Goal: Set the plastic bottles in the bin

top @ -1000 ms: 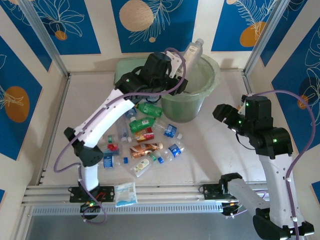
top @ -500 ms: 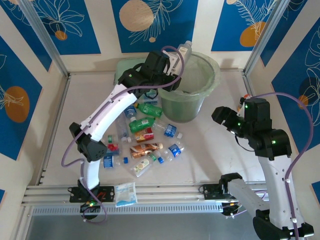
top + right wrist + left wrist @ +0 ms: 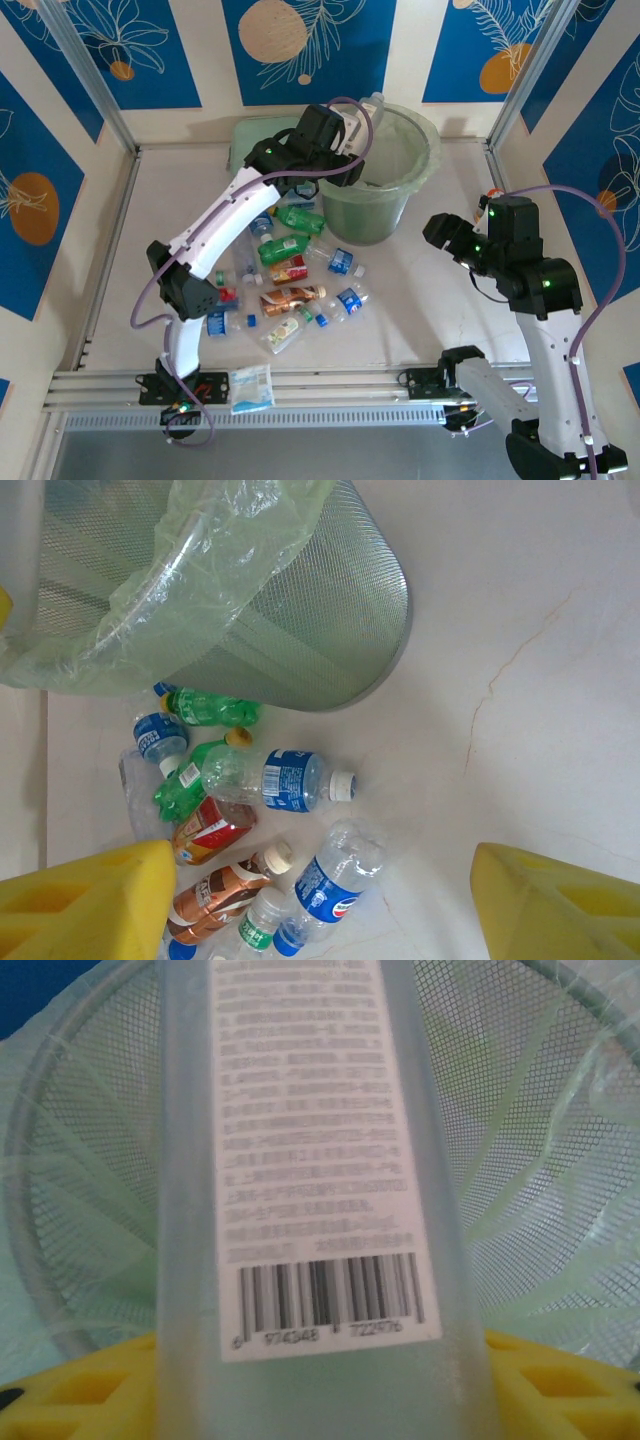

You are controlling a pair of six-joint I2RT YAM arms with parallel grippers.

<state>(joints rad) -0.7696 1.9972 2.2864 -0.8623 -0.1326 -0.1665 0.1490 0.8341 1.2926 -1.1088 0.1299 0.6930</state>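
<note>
L gripper (image 3: 350,130) sits at the left rim of the bin (image 3: 428,150). A clear bottle (image 3: 375,104) is between its fingers, neck up, over the opening. L wrist cam: the bottle's body w/ white barcode label runs down the middle, yellow pads (image 3: 80,1390) either side at the bottom, bin mesh + liner behind. Can't tell if the pads press it or stand just off.

R gripper (image 3: 325,880) hovers over the table (image 3: 430,310), right of the bin. Its fingers are wide apart w/ nothing between.

The other bottles lie in a pile (image 3: 290,275) on the table, just front-left of the bin, all on their sides. A green bottle (image 3: 212,708) is closest to the bin wall. A blue-label bottle (image 3: 268,778) is near it, and red- and brown-label ones are further out.

A packet (image 3: 252,388) lies at the near edge by the L base, apart from the pile. A flat green box (image 3: 245,135) is behind the L arm, left of the bin.
</note>
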